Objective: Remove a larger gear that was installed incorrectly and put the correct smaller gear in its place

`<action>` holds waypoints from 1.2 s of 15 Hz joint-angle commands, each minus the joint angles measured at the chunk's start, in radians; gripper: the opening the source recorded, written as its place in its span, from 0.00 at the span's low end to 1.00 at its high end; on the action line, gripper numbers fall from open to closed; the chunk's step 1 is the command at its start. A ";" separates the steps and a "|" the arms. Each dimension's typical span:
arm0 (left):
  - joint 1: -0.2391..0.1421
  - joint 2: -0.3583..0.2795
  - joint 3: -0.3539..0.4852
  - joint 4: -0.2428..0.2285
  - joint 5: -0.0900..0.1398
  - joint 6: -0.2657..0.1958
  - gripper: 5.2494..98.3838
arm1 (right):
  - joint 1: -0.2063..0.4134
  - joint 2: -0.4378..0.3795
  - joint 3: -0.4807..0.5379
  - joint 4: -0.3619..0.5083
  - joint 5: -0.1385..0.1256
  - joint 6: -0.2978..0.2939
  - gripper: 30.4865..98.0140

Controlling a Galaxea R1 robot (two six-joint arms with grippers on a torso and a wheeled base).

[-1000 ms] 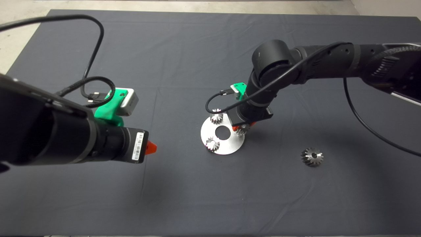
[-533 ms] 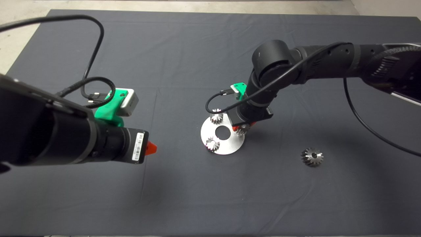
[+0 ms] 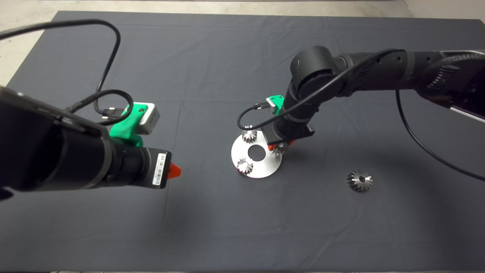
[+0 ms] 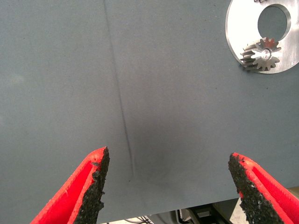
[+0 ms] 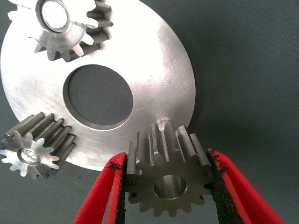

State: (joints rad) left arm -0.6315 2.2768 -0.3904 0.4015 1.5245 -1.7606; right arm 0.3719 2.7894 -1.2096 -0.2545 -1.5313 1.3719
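Right tool (image 5: 167, 186) clenches a small gear (image 5: 168, 175) at the disc's (image 3: 261, 168) 3 o'clock edge, pads touching its teeth on both sides; two more pinions (image 3: 249, 135) (image 3: 245, 166) sit on the disc at 11 and 7 o'clock; large gear (image 3: 359, 180) lies on the mat, well apart at 4 o'clock; left tool (image 4: 168, 186) hangs released over bare mat (image 3: 212, 57) at 9 o'clock.

Head view: right end effector (image 3: 279, 144) mostly hidden under own arm; small gear (image 3: 277, 149) half covered. Left wrist view: plate (image 4: 243, 23) cut off by edge.
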 commanded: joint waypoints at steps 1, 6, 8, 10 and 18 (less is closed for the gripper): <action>-0.004 -0.003 0.006 0.017 0.016 0.003 0.63 | 0.013 0.005 -0.013 -0.003 -0.105 -0.013 0.12; -0.004 -0.001 0.004 0.017 0.016 0.003 0.63 | 0.010 0.003 -0.016 -0.003 -0.105 -0.014 0.12; -0.004 -0.003 0.006 0.017 0.016 0.003 0.63 | 0.010 0.005 -0.016 -0.003 -0.105 -0.014 0.12; -0.004 -0.004 0.007 0.017 0.016 0.003 0.63 | -0.002 0.006 -0.016 -0.003 -0.105 -0.014 0.12; -0.004 -0.003 0.010 0.017 0.016 0.000 0.63 | -0.022 0.002 -0.007 -0.003 -0.105 -0.014 0.13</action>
State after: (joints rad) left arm -0.6291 2.2745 -0.3904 0.4083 1.5249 -1.7606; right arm 0.3395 2.7898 -1.2281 -0.2602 -1.5302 1.3613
